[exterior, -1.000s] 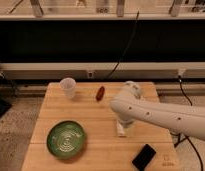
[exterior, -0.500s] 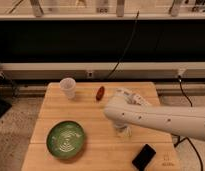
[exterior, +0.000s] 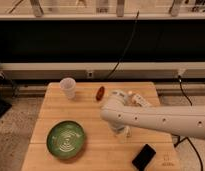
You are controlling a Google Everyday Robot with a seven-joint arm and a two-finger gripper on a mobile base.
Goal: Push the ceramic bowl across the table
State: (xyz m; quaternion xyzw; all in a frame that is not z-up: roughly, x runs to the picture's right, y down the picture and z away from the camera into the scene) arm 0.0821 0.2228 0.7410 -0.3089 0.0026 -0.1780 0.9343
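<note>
The green ceramic bowl [exterior: 66,140], wide and shallow with pale rings inside, sits on the light wooden table [exterior: 91,112] near its front left corner. My white arm reaches in from the right across the table's middle. The gripper [exterior: 122,132] hangs below the arm's end, some way above the tabletop, to the right of the bowl and apart from it with bare wood between them. It holds nothing that I can see.
A small white cup [exterior: 68,87] stands at the back left. A red object [exterior: 100,93] lies at the back middle. A black phone-like slab [exterior: 144,156] lies at the front right, near a printed mark [exterior: 167,159]. Cables hang behind the table.
The arm has moved down a little, bringing the gripper nearer the table. The bowl, cup and other objects have not moved.
</note>
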